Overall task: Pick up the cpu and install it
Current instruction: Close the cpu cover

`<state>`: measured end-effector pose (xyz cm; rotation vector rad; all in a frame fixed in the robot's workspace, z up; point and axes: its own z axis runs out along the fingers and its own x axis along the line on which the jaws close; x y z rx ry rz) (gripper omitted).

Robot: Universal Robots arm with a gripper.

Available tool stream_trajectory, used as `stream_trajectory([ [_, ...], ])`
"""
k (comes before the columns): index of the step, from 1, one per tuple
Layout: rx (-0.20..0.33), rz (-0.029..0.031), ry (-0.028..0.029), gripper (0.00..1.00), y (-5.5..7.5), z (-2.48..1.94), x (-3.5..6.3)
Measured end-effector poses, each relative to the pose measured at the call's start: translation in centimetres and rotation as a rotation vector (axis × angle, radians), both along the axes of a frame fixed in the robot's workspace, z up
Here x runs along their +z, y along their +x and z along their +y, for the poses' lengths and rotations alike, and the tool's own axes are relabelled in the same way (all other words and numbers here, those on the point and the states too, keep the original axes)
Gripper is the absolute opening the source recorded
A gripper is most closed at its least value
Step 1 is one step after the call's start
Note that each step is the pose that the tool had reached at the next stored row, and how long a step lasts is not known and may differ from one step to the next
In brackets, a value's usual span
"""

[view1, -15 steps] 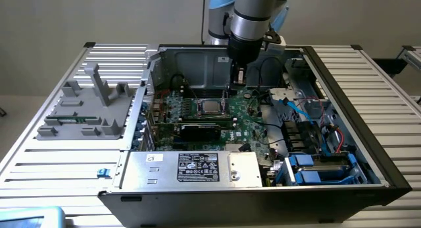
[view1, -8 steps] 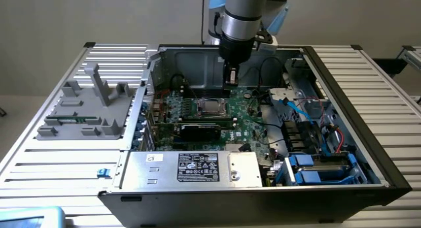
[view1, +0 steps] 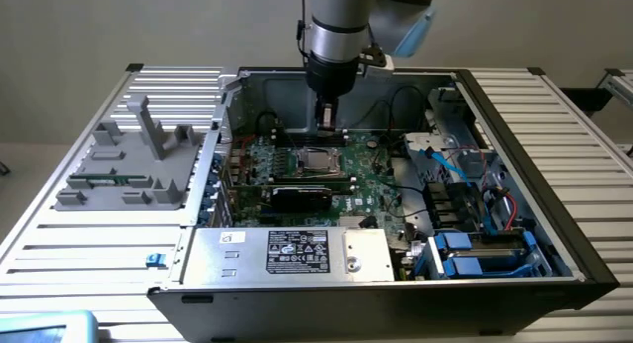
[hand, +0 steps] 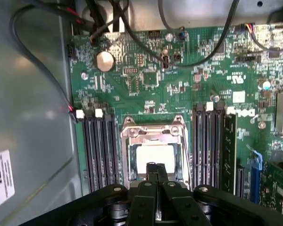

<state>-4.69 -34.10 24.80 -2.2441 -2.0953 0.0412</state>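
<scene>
Nearest in the exterior view, a silver power supply box point(view1: 287, 250) with a black label fills the front of the open computer case point(view1: 396, 306), with blue drive brackets point(view1: 465, 258) beside it on the exterior view's right. Behind the box a black card point(view1: 302, 197) stands across the green board. Just past the card, the cpu point(view1: 318, 161) lies flat in its socket point(hand: 132, 136), shiny top up, with the socket's metal frame around it. Rows of black memory slots point(hand: 100, 146) flank the socket on both sides, and one stick point(hand: 229, 150) sits in the outermost row on one side. The gripper point(hand: 155, 165) hangs over the cpu with its two fingers pressed together and nothing between them; whether the tips touch the chip cannot be told. Beyond the socket, black cables point(hand: 198, 56) loop over the board near a coin battery point(hand: 104, 61). The case rests on a table point(view1: 583, 135) of pale metal slats. A grey tray point(view1: 129, 172) with upright posts sits beside it on the exterior view's left. A plain light wall point(view1: 148, 24) stands behind.
</scene>
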Motion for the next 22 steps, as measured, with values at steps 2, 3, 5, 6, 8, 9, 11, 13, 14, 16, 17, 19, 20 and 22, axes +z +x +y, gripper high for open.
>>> stream_trajectory([
  [2,0.000,0.0000,0.0000,0.11,-0.9,0.00,-0.16],
  [3,0.000,0.0000,0.0000,0.11,-1.3,0.00,-0.24],
  [5,0.000,-0.0003,0.0003,0.11,-2.1,0.01,-0.45],
  [6,0.000,-0.0002,0.0002,0.11,-2.3,-0.01,-0.60],
  [8,-0.002,-0.0001,0.0001,0.11,-2.4,-0.04,-0.95],
  [9,-0.003,-0.0002,0.0001,0.11,-2.4,-0.04,-1.13],
  [11,-0.004,-0.0001,0.0000,0.11,-2.5,-0.04,-1.48],
  [13,-0.005,-0.0002,0.0002,0.11,-2.7,-0.04,-1.86],
  [14,-0.005,-0.0001,0.0001,0.11,-2.8,-0.04,-2.04],
  [16,-0.006,-0.0001,0.0000,0.11,-3.0,-0.04,-2.40],
  [17,-0.006,-0.0002,0.0001,0.11,-3.0,-0.04,-2.58],
  [19,-0.006,0.0000,0.0000,0.11,-3.1,-0.04,-2.94],
  [20,-0.006,-0.0001,0.0001,0.11,-3.2,-0.04,-3.13],
  [22,-0.006,-0.0003,0.0001,0.11,-3.3,-0.04,-3.49],
])
